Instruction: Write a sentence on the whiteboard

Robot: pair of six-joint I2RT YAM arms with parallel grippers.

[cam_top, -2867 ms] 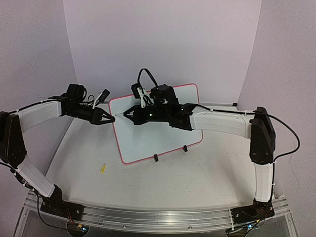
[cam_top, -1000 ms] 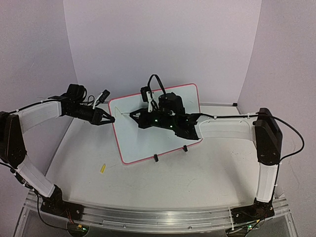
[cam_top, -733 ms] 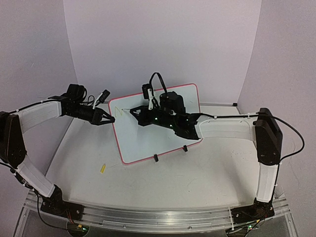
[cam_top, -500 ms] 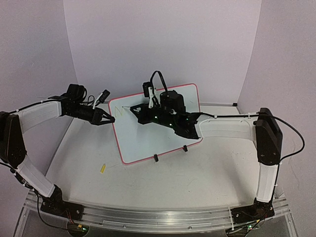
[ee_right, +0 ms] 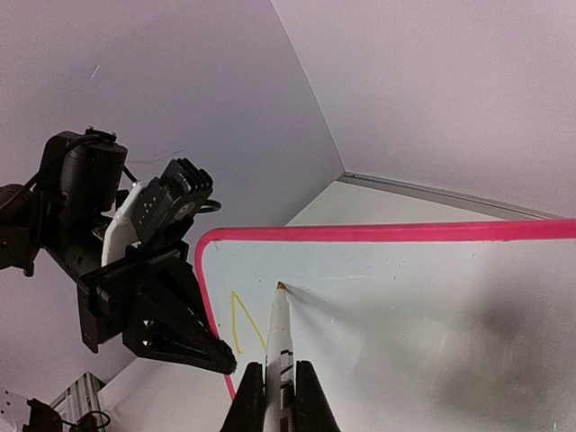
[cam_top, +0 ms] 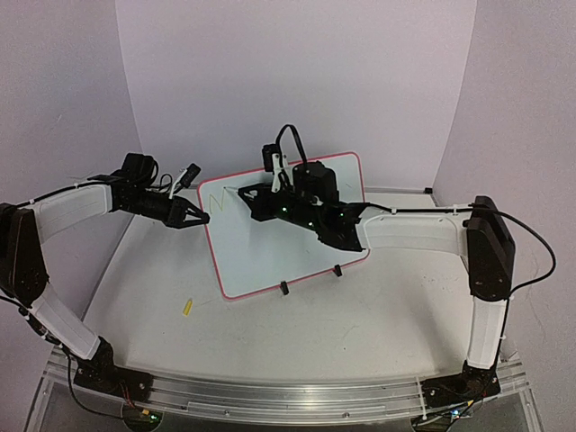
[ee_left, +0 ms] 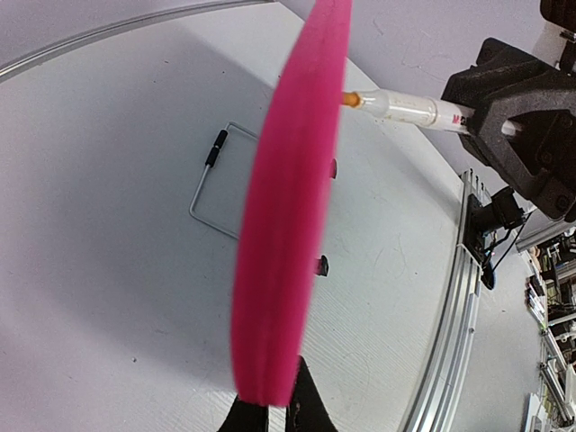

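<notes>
The whiteboard [cam_top: 270, 259] stands tilted back at the centre of the top view, its black feet on the table [cam_top: 360, 324]. The right gripper [ee_right: 279, 396] is clenched on a marker [ee_right: 277, 340]. The marker's orange tip meets the board's upper left area, just right of the sentence [ee_right: 239, 326] — of which only a yellow-green zigzag stroke shows, close to the left rim. The left gripper [cam_top: 202, 217] is clamped on that left rim — pink edge between its fingers.
</notes>
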